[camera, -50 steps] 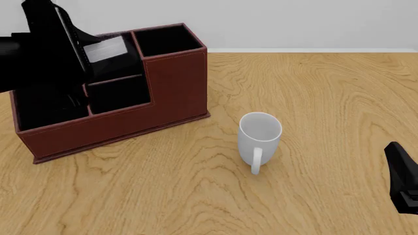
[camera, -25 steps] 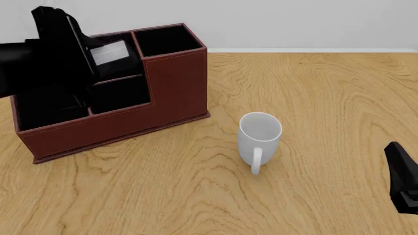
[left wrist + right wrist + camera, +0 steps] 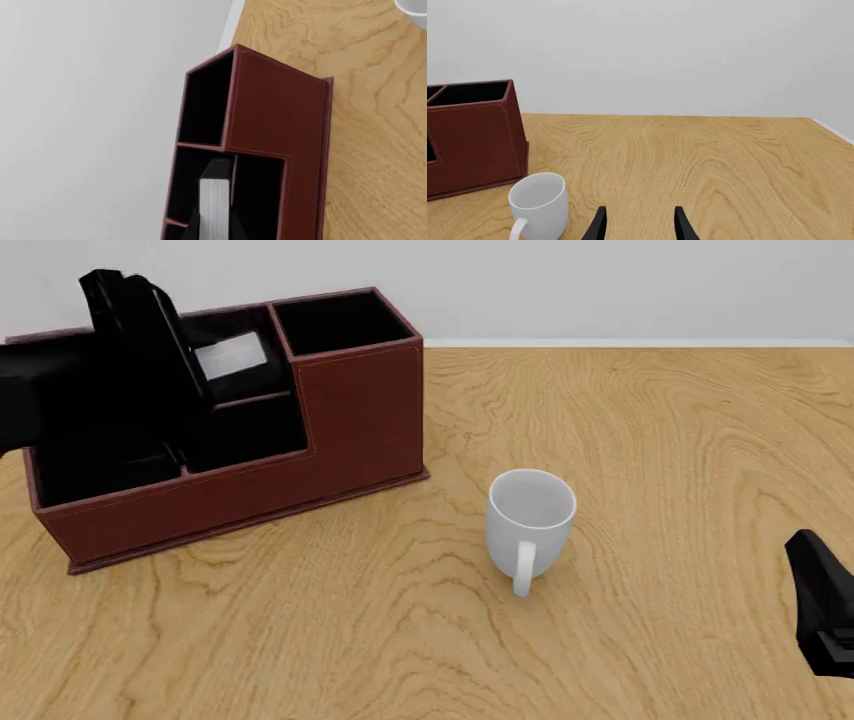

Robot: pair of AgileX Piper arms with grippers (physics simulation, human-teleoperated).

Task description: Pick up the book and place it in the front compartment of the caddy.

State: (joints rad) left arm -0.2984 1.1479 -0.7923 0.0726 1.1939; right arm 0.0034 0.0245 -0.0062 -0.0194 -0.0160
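Where the left gripper (image 3: 200,370) hides it, book (image 3: 215,205) barely visible inside caddy (image 3: 354,420).

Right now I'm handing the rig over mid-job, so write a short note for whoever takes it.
Left gripper: over the caddy, shut on the book, which is tilted with its white page edge showing, low over the compartments behind the front one.
Right gripper: open, holding nothing, low over the table near the mug.
Done: book picked up and carried to the caddy.
Left: get the book into the front compartment, open the jaws, pull the arm out. Whether the book touches the caddy cannot be told.
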